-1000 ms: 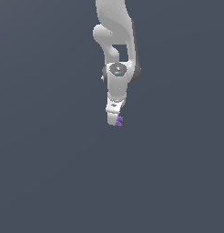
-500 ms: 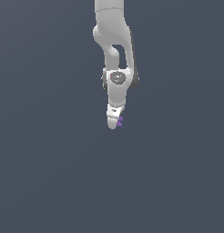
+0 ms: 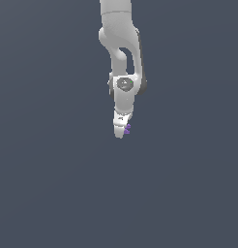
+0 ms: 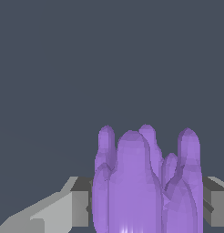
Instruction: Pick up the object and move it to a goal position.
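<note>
The object [image 3: 127, 129] is a tiny purple item that peeks out at the tip of my white gripper [image 3: 122, 131] in the exterior view, mostly hidden by the fingers. In the wrist view it [image 4: 145, 182] fills the space between the two grey fingers [image 4: 79, 202] as a cluster of rounded purple lobes. The gripper is shut on it and hangs below the white arm [image 3: 122, 53], pointing down over the plain grey surface [image 3: 53, 169]. Whether the object touches the surface cannot be told.
Only the flat dark grey surface [image 4: 63, 68] shows around the arm in both views. No other objects, containers or edges are in view.
The arm with the purple object in its gripper has shifted a little down. The gripper has closed on the object.
</note>
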You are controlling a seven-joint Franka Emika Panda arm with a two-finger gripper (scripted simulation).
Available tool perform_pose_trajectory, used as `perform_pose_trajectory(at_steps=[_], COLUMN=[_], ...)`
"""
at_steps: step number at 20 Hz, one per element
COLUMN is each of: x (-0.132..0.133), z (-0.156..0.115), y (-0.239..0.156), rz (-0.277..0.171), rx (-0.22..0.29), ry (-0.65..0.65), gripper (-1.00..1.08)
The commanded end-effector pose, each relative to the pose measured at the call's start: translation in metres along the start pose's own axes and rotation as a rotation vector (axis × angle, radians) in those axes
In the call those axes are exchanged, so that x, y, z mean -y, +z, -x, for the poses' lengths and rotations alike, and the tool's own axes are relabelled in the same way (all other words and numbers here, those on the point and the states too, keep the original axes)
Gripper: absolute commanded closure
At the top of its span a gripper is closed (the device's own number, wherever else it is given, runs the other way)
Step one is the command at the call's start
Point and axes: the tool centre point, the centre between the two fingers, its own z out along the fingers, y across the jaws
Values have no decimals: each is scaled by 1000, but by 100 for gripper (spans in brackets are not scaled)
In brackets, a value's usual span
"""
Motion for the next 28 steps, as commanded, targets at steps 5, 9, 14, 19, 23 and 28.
perform_pose_trajectory(at_steps=[5,9,14,19,23,28], x=[0,-4,-17,-39,-61,-91], z=[0,-3,-11,-24,-36,-54], y=[0,-4,-15,-33,-51,-76], rz=[0,0,0,-1,-2,-2], rx=[0,0,-1,-2,-3,-3], ry=[0,0,0,0,0,0], gripper=[108,108,108,108,108,108])
